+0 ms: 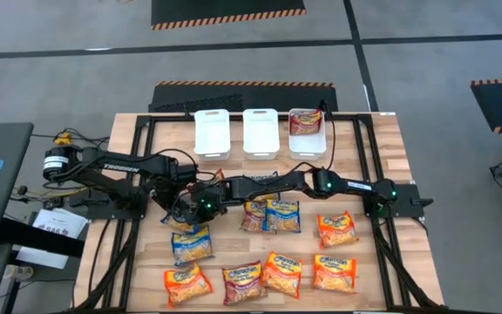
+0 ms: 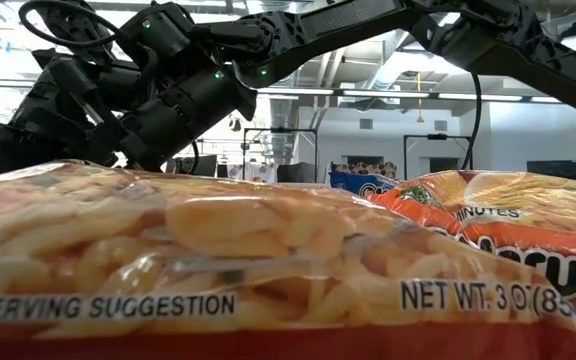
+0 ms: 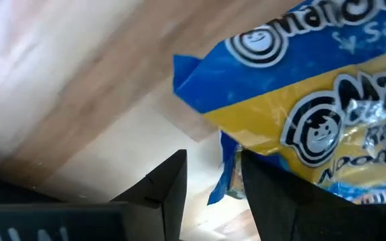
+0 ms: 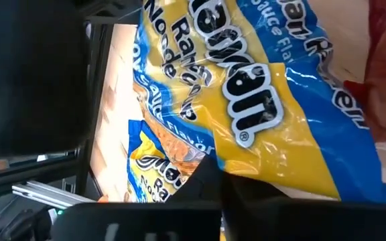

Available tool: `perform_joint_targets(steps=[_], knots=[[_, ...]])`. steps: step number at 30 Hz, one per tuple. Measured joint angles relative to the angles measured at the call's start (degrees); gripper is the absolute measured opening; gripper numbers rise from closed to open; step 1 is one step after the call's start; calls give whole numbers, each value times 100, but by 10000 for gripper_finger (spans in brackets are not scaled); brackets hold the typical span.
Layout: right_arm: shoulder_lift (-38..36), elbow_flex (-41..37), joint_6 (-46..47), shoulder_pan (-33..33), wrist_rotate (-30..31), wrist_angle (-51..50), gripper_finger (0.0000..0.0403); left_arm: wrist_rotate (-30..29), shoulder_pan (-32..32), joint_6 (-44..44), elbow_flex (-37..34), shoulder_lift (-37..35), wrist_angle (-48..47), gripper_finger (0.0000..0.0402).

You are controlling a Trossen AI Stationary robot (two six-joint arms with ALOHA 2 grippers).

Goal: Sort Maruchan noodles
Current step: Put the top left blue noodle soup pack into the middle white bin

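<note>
A blue and yellow Maruchan noodles packet (image 1: 181, 224) sits at the table's left middle, between my two grippers. My left gripper (image 1: 179, 212) points steeply down at it, and in its wrist view the packet (image 3: 300, 114) fills the right of the frame close by. My right gripper (image 1: 200, 208) reaches across from the table's right and is shut on the same packet (image 4: 246, 100). A second blue packet (image 4: 156, 167) lies flat on the wood just nearer. My left gripper (image 3: 213, 181) has the packet's blue end seam (image 3: 221, 167) between its two fingers, coming from above and pointing steeply down. The packet looks tilted and raised off the wood. My right gripper (image 4: 213, 177) pinches the packet's edge (image 4: 230, 157) between its shut fingers, slanting down from the table's right. Only thin wrapper shows at the fingertips.
Three white bins (image 1: 260, 131) stand along the far edge; the right one (image 1: 308, 144) holds a dark red packet (image 1: 305, 122). Orange, dark red and blue packets (image 1: 281, 272) lie scattered over the near and right parts of the table. Packets (image 2: 268, 260) fill the low view's foreground.
</note>
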Motion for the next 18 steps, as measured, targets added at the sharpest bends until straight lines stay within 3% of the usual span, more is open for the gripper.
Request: perform_joint_targets(steps=[3,9,18], knots=[[-2,0,-93,-2,-44,-16,6,215,-2,125,51,-118,-103,114],[-202,-2,-404,-15,-86,-551,5,60,-2,255,372,-631,-772,84],[-594,-4,-887,-2,-121,-803,5,19,-2,257,764,-1690,-1492,77]])
